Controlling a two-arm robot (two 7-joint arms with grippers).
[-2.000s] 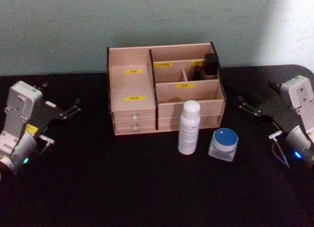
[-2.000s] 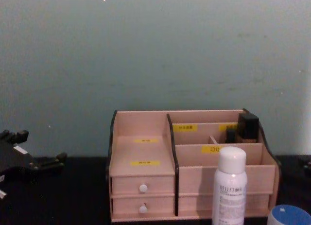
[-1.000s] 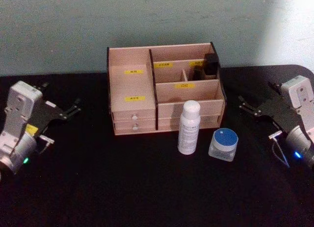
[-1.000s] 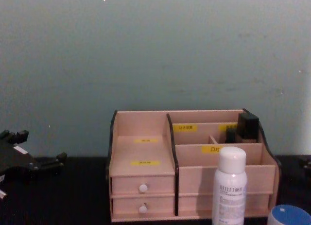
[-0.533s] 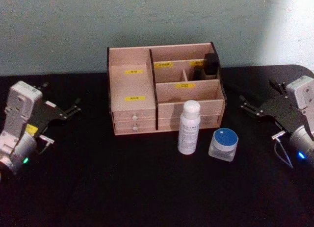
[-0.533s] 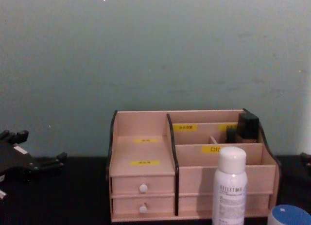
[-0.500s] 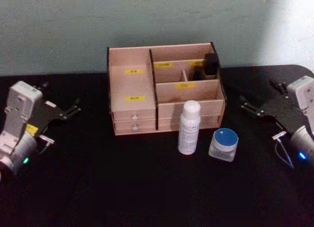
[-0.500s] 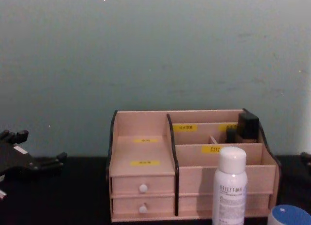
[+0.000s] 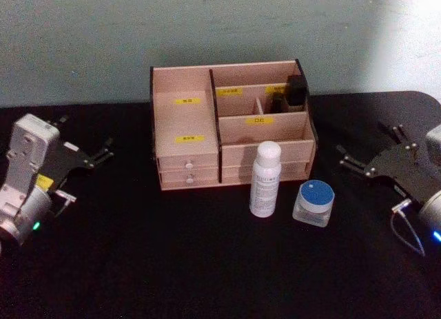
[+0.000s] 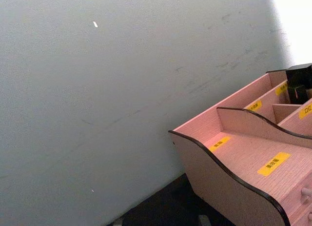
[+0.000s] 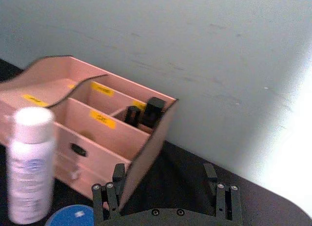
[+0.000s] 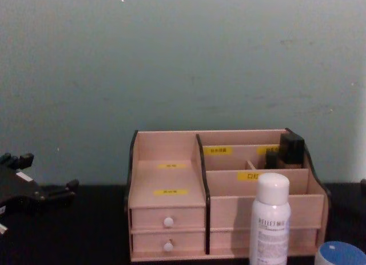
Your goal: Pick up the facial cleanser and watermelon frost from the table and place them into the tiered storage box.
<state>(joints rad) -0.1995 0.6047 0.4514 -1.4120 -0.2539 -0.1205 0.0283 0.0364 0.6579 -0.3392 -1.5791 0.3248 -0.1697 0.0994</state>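
Observation:
The facial cleanser (image 9: pixel 265 179), a tall white bottle, stands upright on the black table just in front of the tiered storage box (image 9: pixel 186 122). To its right sits the watermelon frost (image 9: pixel 314 202), a squat jar with a blue lid. My right gripper (image 9: pixel 366 142) hovers open to the right of the jar, apart from it. In its wrist view, beyond my right gripper (image 11: pixel 163 174), lie the bottle (image 11: pixel 31 167), the jar lid (image 11: pixel 70 217) and the box (image 11: pixel 97 133). My left gripper (image 9: pixel 105 148) rests open at the far left. In the chest view the bottle (image 12: pixel 271 219) and jar (image 12: pixel 341 254) stand before the box (image 12: pixel 168 176).
A small black bottle (image 9: pixel 296 89) stands in the box's back right compartment. Two drawers with white knobs (image 12: pixel 168 221) face me. A grey-green wall (image 12: pixel 183 59) rises right behind the box. Black table (image 9: pixel 207 264) stretches in front of the objects.
My right gripper has shifted nearer in the head view, and its fingers have turned a little. The left arm, bottle and jar have not moved.

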